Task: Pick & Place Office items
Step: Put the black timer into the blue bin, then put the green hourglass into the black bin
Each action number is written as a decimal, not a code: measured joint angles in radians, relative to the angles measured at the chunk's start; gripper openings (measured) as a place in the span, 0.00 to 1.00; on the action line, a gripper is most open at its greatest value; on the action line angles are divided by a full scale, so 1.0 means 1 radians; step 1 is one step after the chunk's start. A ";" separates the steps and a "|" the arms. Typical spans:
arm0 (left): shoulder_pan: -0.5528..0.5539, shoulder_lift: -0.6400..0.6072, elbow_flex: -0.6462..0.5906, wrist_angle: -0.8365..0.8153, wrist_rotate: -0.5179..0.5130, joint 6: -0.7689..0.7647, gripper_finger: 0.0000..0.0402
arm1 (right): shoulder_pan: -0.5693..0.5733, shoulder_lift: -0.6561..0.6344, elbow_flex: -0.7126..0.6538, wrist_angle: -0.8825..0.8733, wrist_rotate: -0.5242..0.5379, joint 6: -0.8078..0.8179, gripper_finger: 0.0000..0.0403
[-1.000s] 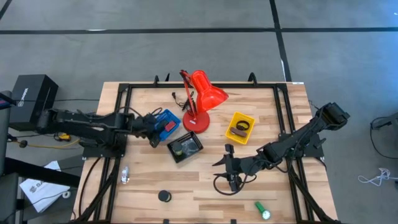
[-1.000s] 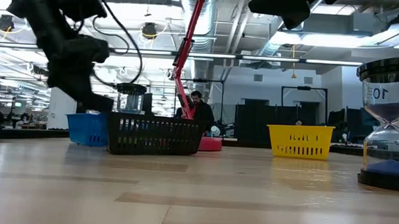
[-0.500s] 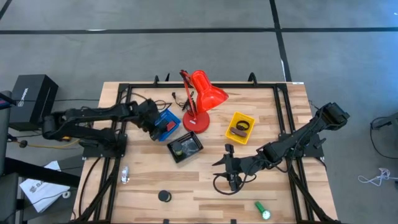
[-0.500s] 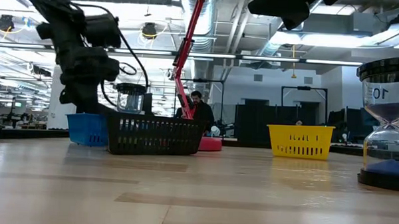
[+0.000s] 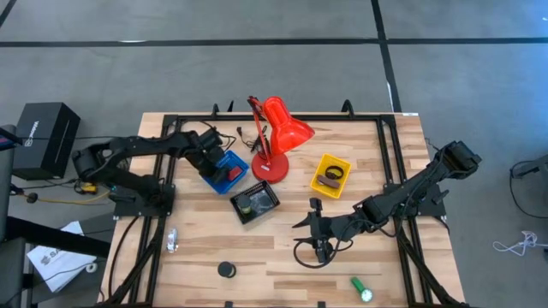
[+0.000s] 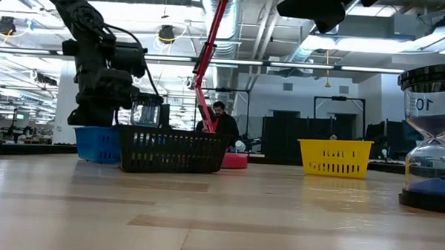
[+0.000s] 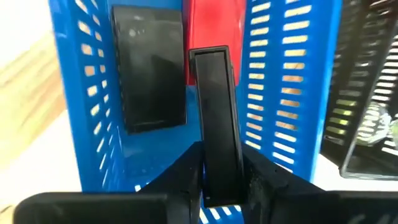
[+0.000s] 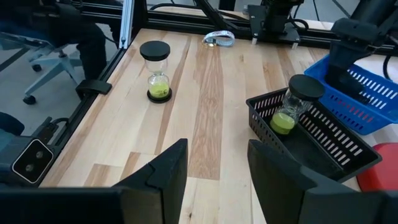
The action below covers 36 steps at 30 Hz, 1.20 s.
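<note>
Where high view hides it, left end effector (image 7: 221,186) grips black rectangle (image 7: 217,124).

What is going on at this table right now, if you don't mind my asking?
The left claw is shut on a slim black bar, holding it over the blue tray, which already holds a black rectangle and a red block. The right claw waits open above the middle of the table. A green cylinder and a black-capped hourglass are loose on the table.

Left hand (image 5: 211,162) over the tray (image 5: 226,168), a flat rectangle (image 7: 216,118) between its fingers above two items inside.
</note>
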 joint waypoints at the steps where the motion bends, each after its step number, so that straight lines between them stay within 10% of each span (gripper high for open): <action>1: -0.002 0.007 0.000 0.000 0.000 0.001 0.17 | 0.000 0.000 0.000 0.000 0.000 0.000 0.39; 15: -0.019 -0.035 -0.002 -0.003 -0.012 0.108 0.19 | 0.000 0.000 0.000 -0.001 0.000 -0.001 0.39; 28: -0.019 -0.046 -0.002 -0.001 -0.089 0.117 0.45 | 0.000 0.000 0.000 -0.001 0.000 -0.002 0.39; 36: -0.020 -0.046 -0.002 0.011 -0.143 0.153 0.38 | 0.000 0.000 0.000 -0.001 0.000 -0.001 0.39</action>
